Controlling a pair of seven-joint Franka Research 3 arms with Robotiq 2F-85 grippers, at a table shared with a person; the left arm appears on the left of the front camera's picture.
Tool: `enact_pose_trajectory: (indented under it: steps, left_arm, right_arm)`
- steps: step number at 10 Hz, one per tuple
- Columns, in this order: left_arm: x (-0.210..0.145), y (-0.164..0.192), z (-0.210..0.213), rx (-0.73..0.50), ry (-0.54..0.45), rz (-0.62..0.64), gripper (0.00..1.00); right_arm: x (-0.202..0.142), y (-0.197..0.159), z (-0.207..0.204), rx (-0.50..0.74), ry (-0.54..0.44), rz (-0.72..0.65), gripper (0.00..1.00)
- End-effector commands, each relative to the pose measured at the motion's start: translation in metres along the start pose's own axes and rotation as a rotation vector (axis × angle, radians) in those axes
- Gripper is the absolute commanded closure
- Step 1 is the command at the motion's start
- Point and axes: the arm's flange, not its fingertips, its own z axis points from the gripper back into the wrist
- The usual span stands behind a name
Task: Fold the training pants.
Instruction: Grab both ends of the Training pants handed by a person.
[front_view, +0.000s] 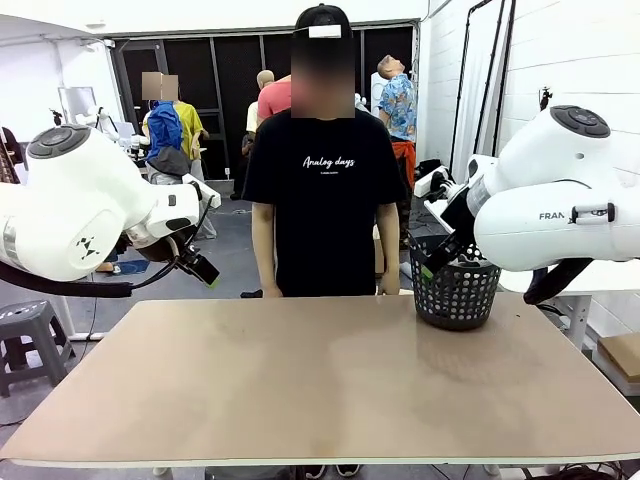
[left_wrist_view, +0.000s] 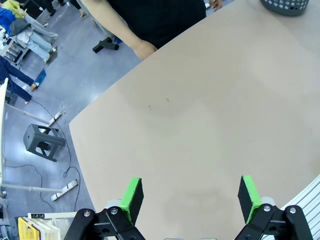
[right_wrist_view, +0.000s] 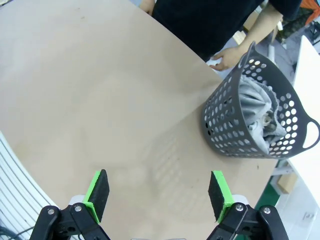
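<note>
The training pants lie bunched up, light grey, inside a dark perforated basket at the table's far right. My right gripper hovers open above the bare tabletop, short of the basket, with nothing between its green pads. Over the table's left part my left gripper is also open and holds nothing. In the front view both grippers are raised, the left gripper at the left edge and the right gripper in front of the basket.
A person in a black T-shirt stands at the far side of the tan table, with one hand near the basket and the other hand at the table's edge. A grey stool stands on the floor at left.
</note>
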Motion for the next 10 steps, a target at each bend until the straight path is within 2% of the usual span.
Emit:
enact_pose_trajectory:
  steps: [1,10]
  left_arm:
    - [0.0007,-0.0001,0.0005,0.001,-0.006,-0.011,0.00]
    - [0.0007,-0.0001,0.0005,0.001,-0.006,-0.011,0.00]
  right_arm:
    - [0.0002,0.0001,0.0009,-0.001,-0.002,0.001,0.00]
    - [0.0002,0.0001,0.0009,-0.001,-0.002,0.001,0.00]
